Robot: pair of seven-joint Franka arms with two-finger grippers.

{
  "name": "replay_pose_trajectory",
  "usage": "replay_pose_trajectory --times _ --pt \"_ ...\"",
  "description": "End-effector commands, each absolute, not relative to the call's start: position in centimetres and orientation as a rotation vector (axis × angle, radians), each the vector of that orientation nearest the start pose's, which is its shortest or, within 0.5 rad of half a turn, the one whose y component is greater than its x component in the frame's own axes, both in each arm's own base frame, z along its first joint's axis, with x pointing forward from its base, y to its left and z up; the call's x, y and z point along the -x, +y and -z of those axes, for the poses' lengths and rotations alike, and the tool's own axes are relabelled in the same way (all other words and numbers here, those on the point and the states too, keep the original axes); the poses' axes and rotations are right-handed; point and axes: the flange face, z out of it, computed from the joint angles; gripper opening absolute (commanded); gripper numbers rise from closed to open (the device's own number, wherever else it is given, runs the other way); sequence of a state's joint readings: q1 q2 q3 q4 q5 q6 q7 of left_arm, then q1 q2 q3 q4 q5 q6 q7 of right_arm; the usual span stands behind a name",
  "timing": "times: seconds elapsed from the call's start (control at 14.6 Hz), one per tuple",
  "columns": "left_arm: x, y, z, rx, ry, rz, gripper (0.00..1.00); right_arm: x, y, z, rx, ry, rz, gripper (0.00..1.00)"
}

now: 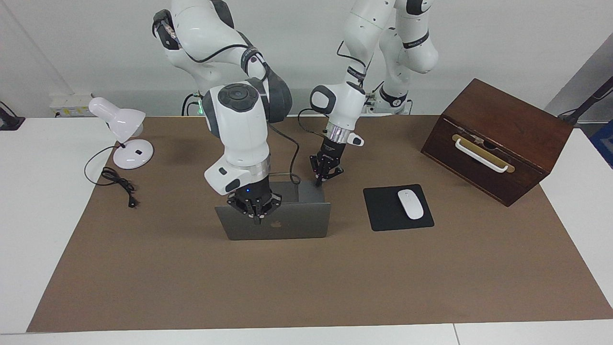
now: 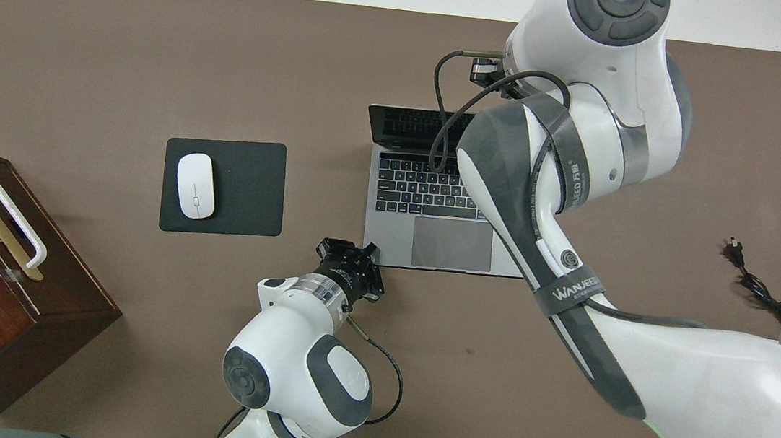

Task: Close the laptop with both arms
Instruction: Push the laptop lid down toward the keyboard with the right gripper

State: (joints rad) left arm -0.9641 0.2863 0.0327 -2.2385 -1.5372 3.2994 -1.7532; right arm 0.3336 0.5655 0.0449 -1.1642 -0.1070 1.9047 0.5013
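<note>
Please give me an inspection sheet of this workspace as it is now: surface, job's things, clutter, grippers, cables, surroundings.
Surface: white table under a brown mat.
Job's things: laptop open, lid upright, keyboard toward the robots.
Clutter: white mouse on black mouse pad; wooden box with white handle at the left arm's end; white desk lamp at the right arm's end.
Grippers: right gripper shut, at the lid's top edge; left gripper shut, at the laptop base's corner nearest the robots.
Cables: lamp cord coiled on the mat; black cables along both arms.
Surroundings: white wall.
</note>
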Motion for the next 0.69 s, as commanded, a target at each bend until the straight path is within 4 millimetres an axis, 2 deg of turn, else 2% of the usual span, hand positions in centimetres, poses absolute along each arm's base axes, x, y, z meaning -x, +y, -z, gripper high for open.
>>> replay_pose_trajectory --times 0.0,0.62 --pt "-37.5 -35.5 -24.3 -0.928 2.409 0.229 0.00 -69.1 26.3 -48.6 3.099 0.187 0.255 0.00" --pt "-37.5 -35.5 -24.2 -0.929 2.410 0.228 0.00 -67.5 26.9 -47.6 3.059 0.201 0.023 0.00"
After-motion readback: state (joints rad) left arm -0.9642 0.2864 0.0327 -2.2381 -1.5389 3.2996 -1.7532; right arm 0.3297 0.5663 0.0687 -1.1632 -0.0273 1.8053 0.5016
